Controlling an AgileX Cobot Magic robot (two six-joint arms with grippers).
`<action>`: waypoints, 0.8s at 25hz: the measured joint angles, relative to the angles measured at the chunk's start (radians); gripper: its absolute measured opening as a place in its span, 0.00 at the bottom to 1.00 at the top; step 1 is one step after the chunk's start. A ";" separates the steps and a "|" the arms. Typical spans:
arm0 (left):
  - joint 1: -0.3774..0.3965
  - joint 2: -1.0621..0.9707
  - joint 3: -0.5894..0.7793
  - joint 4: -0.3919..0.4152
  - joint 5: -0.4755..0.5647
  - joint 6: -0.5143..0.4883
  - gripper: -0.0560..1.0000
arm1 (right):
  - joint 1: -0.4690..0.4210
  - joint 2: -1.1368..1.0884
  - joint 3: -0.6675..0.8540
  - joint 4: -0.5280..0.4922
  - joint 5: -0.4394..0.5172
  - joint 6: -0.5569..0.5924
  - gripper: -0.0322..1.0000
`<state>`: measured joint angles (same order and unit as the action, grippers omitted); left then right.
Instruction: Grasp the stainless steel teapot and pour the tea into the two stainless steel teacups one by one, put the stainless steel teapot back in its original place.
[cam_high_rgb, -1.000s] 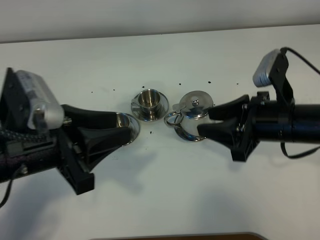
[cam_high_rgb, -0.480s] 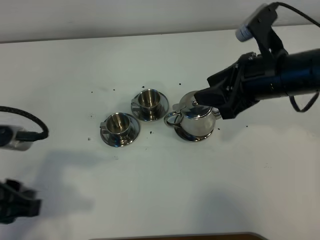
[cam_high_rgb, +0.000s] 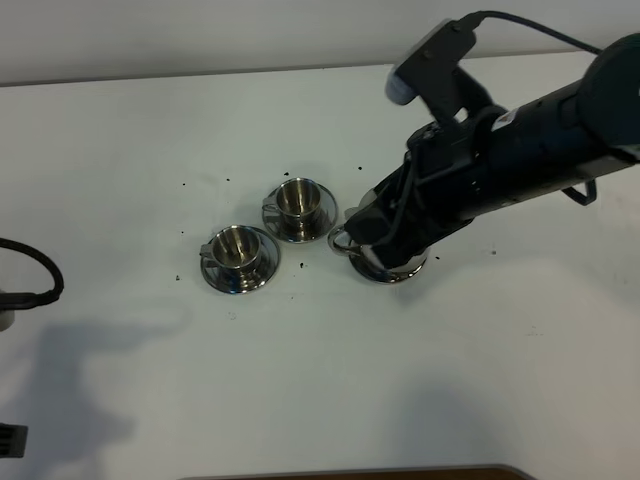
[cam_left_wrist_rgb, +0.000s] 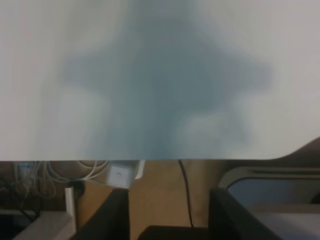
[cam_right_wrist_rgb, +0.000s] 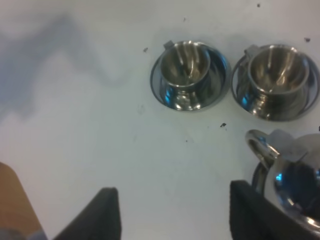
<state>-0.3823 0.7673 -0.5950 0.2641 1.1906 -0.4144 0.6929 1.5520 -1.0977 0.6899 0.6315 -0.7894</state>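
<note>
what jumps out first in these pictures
The black right gripper, open, hangs over the shiny teapot just right of the middle of the table, hiding most of it. Left of the teapot, two small steel cups stand side by side, with dark specks scattered around.

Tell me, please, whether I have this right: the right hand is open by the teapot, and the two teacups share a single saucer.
Not quite. In the right wrist view one teacup stands on its own saucer and the other teacup on a second saucer. The rest holds: the right hand is open by the teapot.
</note>
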 joint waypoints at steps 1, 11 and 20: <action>0.000 -0.013 0.015 0.001 0.000 0.000 0.46 | 0.016 0.000 0.000 -0.012 -0.007 0.018 0.50; 0.000 -0.397 0.125 0.001 -0.088 0.000 0.46 | 0.077 0.000 0.000 -0.025 -0.021 0.043 0.50; 0.000 -0.751 0.136 0.002 -0.106 0.081 0.46 | 0.077 0.001 0.000 -0.025 -0.030 0.043 0.50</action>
<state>-0.3823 0.0160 -0.4593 0.2664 1.0849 -0.3331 0.7699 1.5528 -1.0980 0.6653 0.6011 -0.7469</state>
